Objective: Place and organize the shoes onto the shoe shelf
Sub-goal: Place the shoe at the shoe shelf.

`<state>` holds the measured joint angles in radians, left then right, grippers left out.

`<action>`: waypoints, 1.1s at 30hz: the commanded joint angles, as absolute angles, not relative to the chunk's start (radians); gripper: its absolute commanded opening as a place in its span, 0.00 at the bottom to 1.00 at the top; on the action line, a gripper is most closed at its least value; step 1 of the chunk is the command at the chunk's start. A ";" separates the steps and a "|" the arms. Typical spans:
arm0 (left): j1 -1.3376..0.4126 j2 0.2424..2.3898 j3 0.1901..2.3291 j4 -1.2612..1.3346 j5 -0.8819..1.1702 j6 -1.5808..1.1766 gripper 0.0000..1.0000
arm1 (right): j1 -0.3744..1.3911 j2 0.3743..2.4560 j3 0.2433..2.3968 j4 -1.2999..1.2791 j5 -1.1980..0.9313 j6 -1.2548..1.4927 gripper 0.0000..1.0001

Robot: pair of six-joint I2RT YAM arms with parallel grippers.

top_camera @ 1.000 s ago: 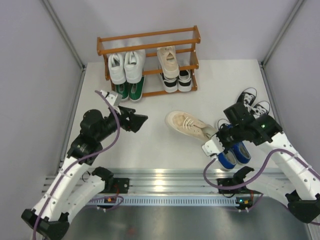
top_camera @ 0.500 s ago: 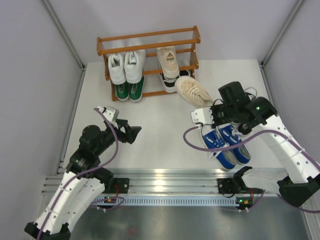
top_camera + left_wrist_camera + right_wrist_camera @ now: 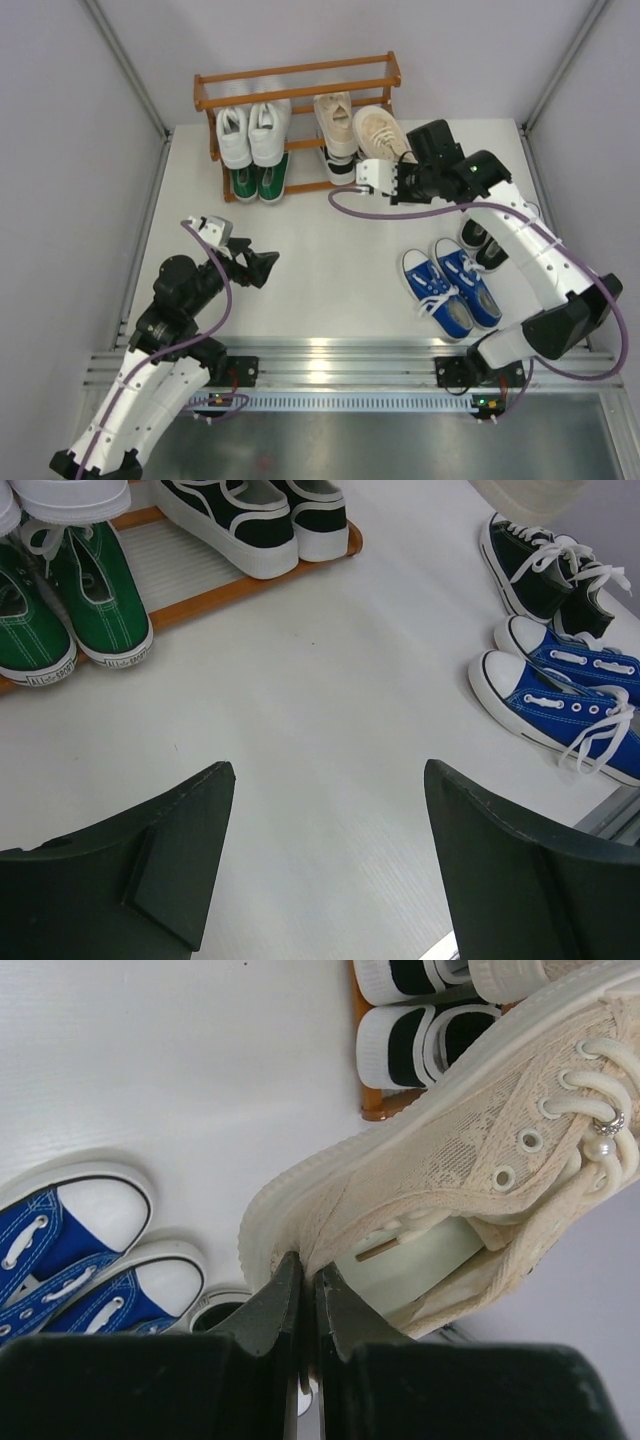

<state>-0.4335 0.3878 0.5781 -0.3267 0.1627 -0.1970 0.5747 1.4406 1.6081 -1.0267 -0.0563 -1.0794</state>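
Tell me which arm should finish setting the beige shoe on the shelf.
Right. The right gripper is shut on the heel of the beige shoe, at the shoe shelf beside its mate. The left gripper hangs open and empty, well short of the shelf.

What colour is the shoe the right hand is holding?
Beige. The shoe in the right hand shows best in the right wrist view.

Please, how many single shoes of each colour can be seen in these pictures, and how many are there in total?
white shoes: 2
green shoes: 2
beige shoes: 2
black-and-white shoes: 2
blue shoes: 2
black shoes: 2
Total: 12
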 commanded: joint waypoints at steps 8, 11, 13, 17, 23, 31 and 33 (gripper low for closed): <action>-0.430 0.377 0.574 -0.316 0.170 -0.172 0.82 | 0.525 1.554 1.805 -0.905 -0.064 -1.020 0.00; -0.430 0.376 0.577 -0.316 0.175 -0.170 0.82 | 0.514 1.585 1.827 -0.896 -0.080 -1.026 0.00; -0.431 0.373 0.575 -0.314 0.178 -0.170 0.82 | 0.511 1.614 1.841 -0.891 -0.081 -1.031 0.00; -0.431 0.364 0.575 -0.316 0.181 -0.170 0.82 | 0.502 1.683 1.911 -0.897 -0.083 -1.034 0.00; -0.430 0.362 0.575 -0.316 0.186 -0.169 0.82 | 0.488 1.762 1.957 -0.876 -0.092 -1.057 0.00; -0.430 0.365 0.574 -0.316 0.195 -0.169 0.82 | 0.476 1.833 2.010 -0.796 -0.097 -1.075 0.00; -0.430 0.365 0.574 -0.316 0.196 -0.169 0.82 | 0.472 1.845 2.013 -0.772 -0.104 -1.071 0.00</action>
